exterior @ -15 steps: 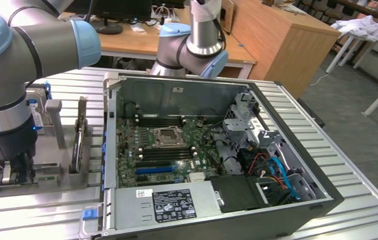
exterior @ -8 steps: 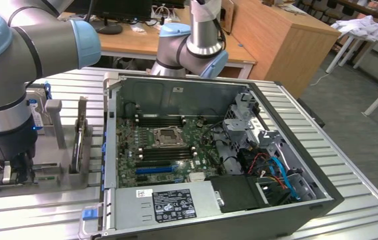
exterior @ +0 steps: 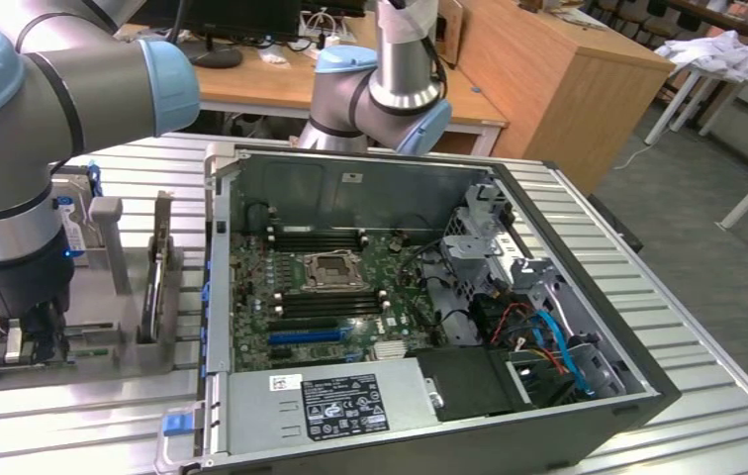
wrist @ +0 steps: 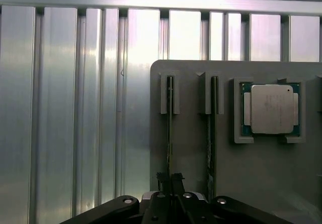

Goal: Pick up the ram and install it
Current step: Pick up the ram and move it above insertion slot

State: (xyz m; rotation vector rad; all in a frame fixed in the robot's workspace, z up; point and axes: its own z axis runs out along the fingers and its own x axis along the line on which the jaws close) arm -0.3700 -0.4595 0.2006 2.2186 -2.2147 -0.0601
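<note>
One ram pinched in the narrow claw: pick-up step, nothing installed.
It stands upright in its holder slot; freeing it likely demands a straight lift.

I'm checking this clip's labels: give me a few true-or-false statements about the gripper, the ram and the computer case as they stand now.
1. The computer case lies open with its motherboard exposed. True.
2. The ram at the gripper is seated in the motherboard. False: it stands on edge in a slot of the gray holder, with the gripper closed on it.
3. A square silver processor sits in a recess of the holder. True.
4. The gripper hangs over the case. False: it is down at the holder, to the exterior view's left of the case.
</note>
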